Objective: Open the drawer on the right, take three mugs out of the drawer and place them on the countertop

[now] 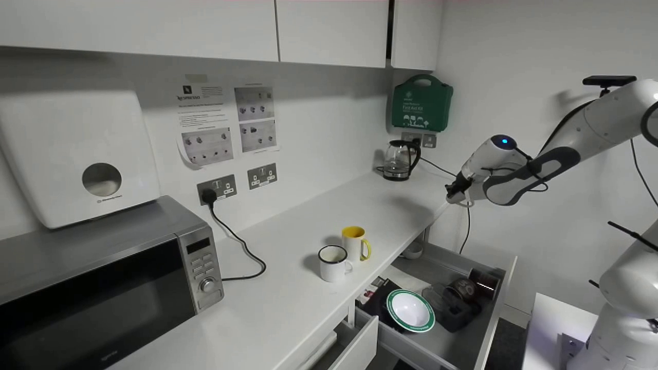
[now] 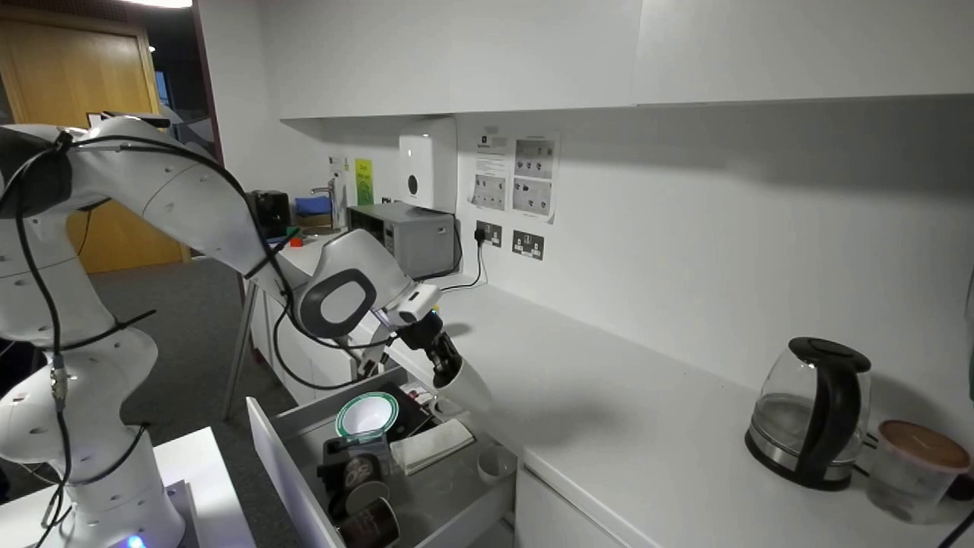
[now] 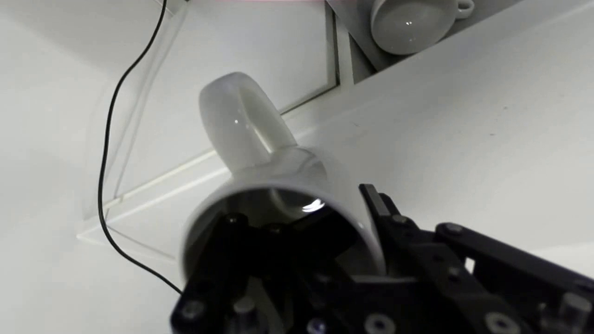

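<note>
My gripper (image 3: 355,222) is shut on the wall of a white mug (image 3: 278,162), one finger inside and one outside. The mug is tilted, its handle pointing away in the wrist view. In an exterior view the gripper (image 2: 449,364) holds this mug (image 2: 470,388) above the drawer's counter-side edge. The gripper also shows in an exterior view (image 1: 455,192). The drawer (image 1: 494,329) is open. A yellow-lined mug (image 1: 352,246) and a black-rimmed white mug (image 1: 333,268) stand upright on the countertop (image 1: 288,303). A white cup (image 2: 496,463) and dark mugs (image 2: 370,525) lie in the drawer.
The drawer also holds a green-rimmed bowl (image 1: 410,310) and a folded cloth (image 2: 432,446). A smaller drawer (image 1: 360,347) beside it is partly open. On the counter stand a kettle (image 2: 810,415), a lidded tub (image 2: 917,470) and a microwave (image 1: 103,288). Wall cabinets (image 1: 334,31) hang above.
</note>
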